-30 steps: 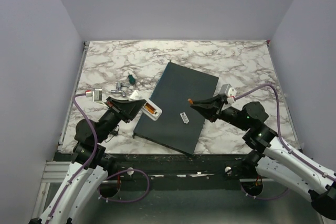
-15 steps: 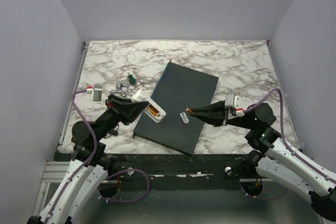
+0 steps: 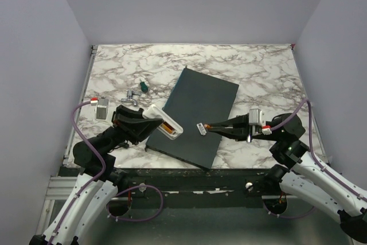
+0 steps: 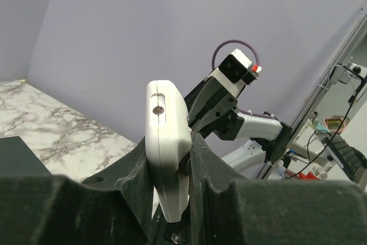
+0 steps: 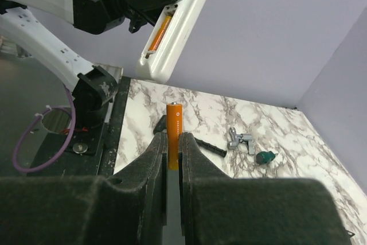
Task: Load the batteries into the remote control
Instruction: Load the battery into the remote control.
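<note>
- Now the left gripper (image 3: pixel 148 122) is clenched on the white remote control (image 4: pixel 166 136), holding it off the table (image 3: pixel 252 67) above the near left edge of the dark slab (image 3: pixel 198 101).
- The remote's open battery bay faces the right gripper (image 3: pixel 213 125), with one orange battery (image 5: pixel 160 31) already seated inside.
- The right gripper grasps a second battery (image 5: pixel 174 133) by its lower part; the free end points toward the remote, apart from it.
- A small white piece (image 3: pixel 201 128) lies on the slab just beside that gripper's tip.
- A green-capped item (image 3: pixel 144 87) and a small metal part (image 3: pixel 132 97) lie on the table beyond the left gripper.
</note>
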`<act>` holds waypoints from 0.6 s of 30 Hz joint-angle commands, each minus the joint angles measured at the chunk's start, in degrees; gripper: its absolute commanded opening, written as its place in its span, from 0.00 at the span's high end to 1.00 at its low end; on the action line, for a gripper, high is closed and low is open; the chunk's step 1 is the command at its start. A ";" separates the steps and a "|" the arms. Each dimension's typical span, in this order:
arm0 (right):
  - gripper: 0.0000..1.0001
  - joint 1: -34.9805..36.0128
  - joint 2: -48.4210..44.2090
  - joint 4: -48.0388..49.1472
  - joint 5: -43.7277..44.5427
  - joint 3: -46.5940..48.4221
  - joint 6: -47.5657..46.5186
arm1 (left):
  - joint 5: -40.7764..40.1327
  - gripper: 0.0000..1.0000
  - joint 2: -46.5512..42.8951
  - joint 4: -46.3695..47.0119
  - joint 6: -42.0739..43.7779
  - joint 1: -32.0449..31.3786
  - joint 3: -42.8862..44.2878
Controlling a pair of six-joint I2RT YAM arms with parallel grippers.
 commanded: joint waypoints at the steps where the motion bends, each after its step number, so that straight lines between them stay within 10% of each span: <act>1: 0.99 0.17 -0.39 1.60 1.78 0.50 2.12 | 2.59 1.00 -0.80 4.59 1.15 0.12 -0.79; 8: 0.99 0.16 -0.49 4.30 7.83 -0.50 6.79 | 1.25 1.00 -1.61 6.76 3.04 0.09 -2.45; 18: 0.99 2.28 10.11 10.84 19.05 0.30 15.66 | -17.69 1.00 5.01 -19.40 -1.12 0.09 1.32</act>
